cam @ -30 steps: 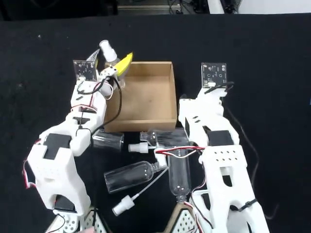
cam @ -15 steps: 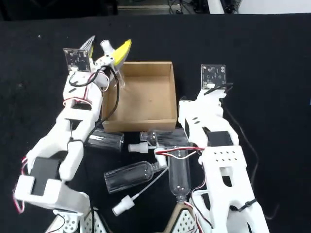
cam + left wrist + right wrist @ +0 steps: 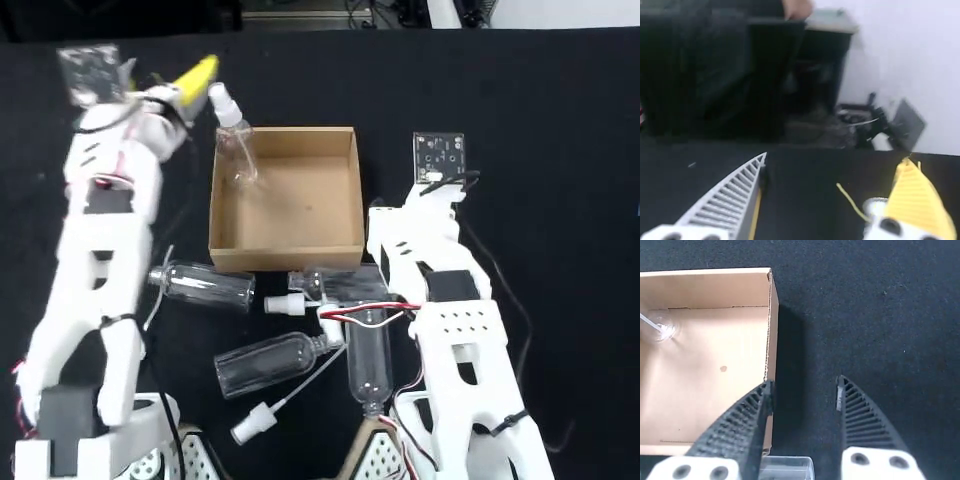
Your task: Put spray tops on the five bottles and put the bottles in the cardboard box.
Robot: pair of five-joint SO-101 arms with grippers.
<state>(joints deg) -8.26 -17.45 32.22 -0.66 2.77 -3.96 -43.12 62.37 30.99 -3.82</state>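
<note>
A clear bottle (image 3: 238,150) with a white spray top (image 3: 222,101) stands upright in the far left corner of the cardboard box (image 3: 300,250). My left gripper (image 3: 166,70) is raised to the left of it, open and holding nothing; its grey and yellow fingers (image 3: 735,200) point at the room behind. My right gripper (image 3: 805,385) is open just outside the box's right wall (image 3: 769,330). Three uncapped bottles lie in front of the box (image 3: 205,287) (image 3: 270,362) (image 3: 368,355), with at least three loose spray tops (image 3: 288,303) (image 3: 256,420).
Another clear bottle (image 3: 338,285) lies partly under the right arm, against the box's front wall. Black cloth covers the table, with free room to the right of and behind the box.
My left gripper swung up and to the left, away from the box. The bottle stays standing in the corner. The right arm kept still.
</note>
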